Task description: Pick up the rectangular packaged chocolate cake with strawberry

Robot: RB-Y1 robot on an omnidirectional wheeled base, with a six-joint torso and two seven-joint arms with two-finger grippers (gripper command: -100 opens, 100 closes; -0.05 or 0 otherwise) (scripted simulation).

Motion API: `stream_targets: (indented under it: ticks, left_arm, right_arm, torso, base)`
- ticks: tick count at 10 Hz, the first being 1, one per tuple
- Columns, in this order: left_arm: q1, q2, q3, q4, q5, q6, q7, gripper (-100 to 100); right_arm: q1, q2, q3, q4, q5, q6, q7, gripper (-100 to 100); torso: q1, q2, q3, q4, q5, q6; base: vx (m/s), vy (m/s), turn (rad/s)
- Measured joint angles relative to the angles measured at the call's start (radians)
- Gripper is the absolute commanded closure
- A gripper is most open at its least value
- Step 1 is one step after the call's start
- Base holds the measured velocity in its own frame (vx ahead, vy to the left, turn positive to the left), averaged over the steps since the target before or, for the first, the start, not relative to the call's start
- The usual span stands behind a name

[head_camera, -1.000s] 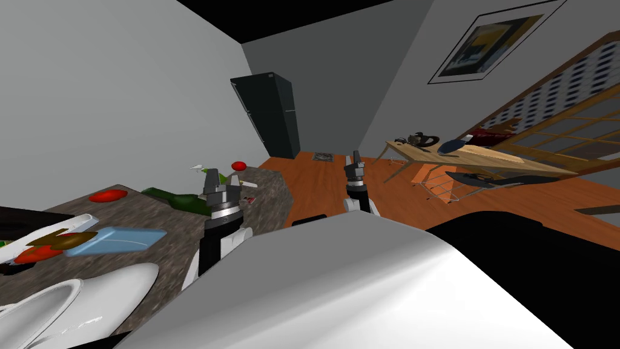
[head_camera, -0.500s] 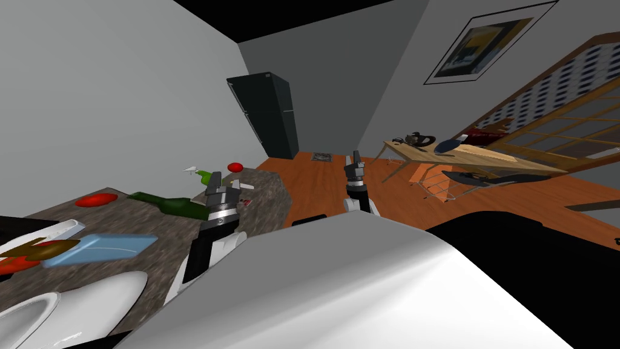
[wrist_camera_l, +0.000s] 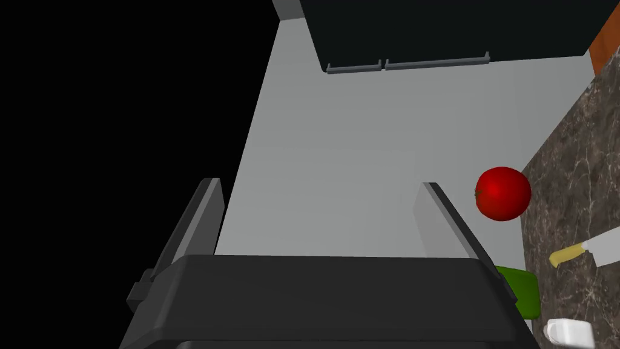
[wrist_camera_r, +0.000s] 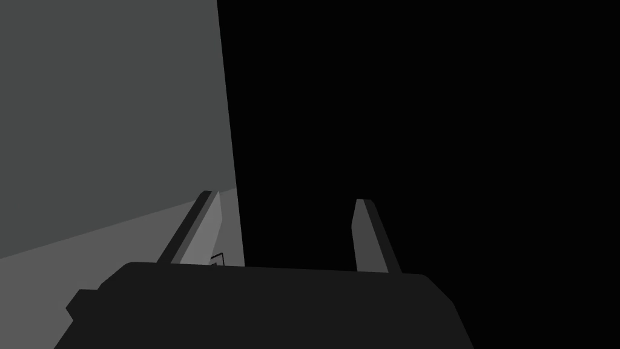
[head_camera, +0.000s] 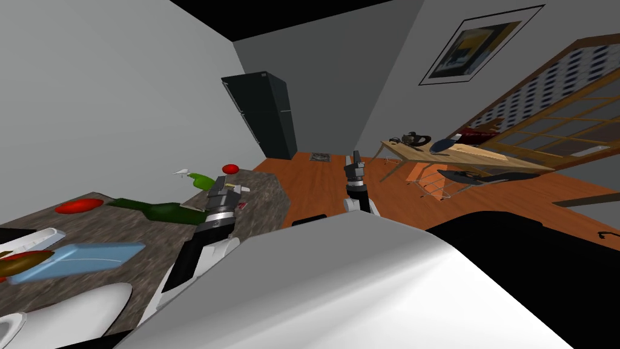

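I have the left gripper (wrist_camera_l: 318, 185) fingers wide and empty over the counter (wrist_camera_l: 575, 169), tomato (wrist_camera_l: 502, 194) just outside one finger, likely readied for the cake packet; right gripper (wrist_camera_r: 284, 197) fingers apart, idle.

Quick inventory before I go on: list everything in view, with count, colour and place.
counter: one, mottled brown stone, on my left
white pack: one, brown and red on top, counter's near end
tray: one, light blue, beside the pack
bowl: one, white, counter's nearest edge
bottle: one, dark green, standing mid-counter
tomato: one, red, counter's far end
knife: one, yellow handle, near the tomato
mug: one, white, by the knife
fridge: one, black, room's far end
table: one, wooden, on my right
left gripper: open, above the counter's far end
right gripper: open, over the orange floor
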Motion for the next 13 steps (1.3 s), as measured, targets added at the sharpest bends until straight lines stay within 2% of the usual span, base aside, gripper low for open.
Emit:
stream_targets:
  ticks: [5,10,12,13]
  left_arm:
    - [0.042,0.071,0.030,-0.001,0.101,0.144,-0.016,-100]
    - [0.100,0.158,0.069,-0.010,0.218,0.291,-0.032,-100]
    - [0.113,0.174,0.078,-0.014,0.240,0.339,-0.034,-100]
    - [0.121,0.194,0.086,-0.011,0.263,0.366,-0.036,-100]
  right_arm:
    - [0.000,0.000,0.000,0.000,0.000,0.000,0.000,0]
    - [0.000,0.000,0.000,0.000,0.000,0.000,0.000,0]
    - [0.000,0.000,0.000,0.000,0.000,0.000,0.000,0]
    - [0.000,0.000,0.000,0.000,0.000,0.000,0.000,0]
  torso:
    - [0.001,0.000,0.000,0.000,0.000,0.000]
    - [0.001,0.000,0.000,0.000,0.000,0.000]
    - [0.002,0.000,0.000,0.000,0.001,0.000]
    - [0.002,0.000,0.000,0.000,0.001,0.000]
  base:
    - [0.022,-0.041,-0.040]
    - [0.026,-0.028,-0.040]
    - [0.013,-0.010,-0.028]
    - [0.022,-0.010,-0.037]
